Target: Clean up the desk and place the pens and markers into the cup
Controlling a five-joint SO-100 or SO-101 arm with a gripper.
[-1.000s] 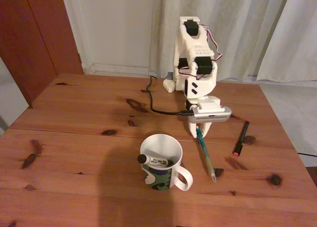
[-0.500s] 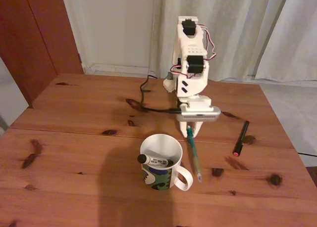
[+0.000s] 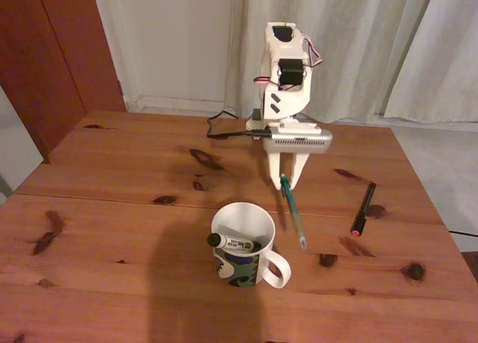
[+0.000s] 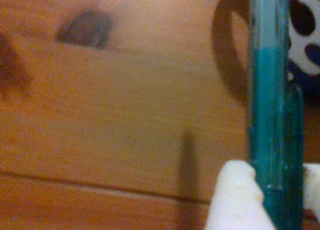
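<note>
While the pincer (image 3: 287, 180) held the teal pen (image 3: 293, 212) clamped by its top end above the desk (image 3: 112, 201), the pen hung slanted, its tip just right of the cup (image 3: 243, 246) in the fixed view. A white marker (image 3: 233, 243) lay in the cup; a black pen (image 3: 364, 208) lay on the desk, well apart. Gripped so high, the pen could swing, strike the rim and fall outside.

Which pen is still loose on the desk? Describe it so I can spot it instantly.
In the fixed view, look right of the cup, past the gripper holding the teal pen. The black pen lies flat on the desk, alone with a pink-red end.
</note>
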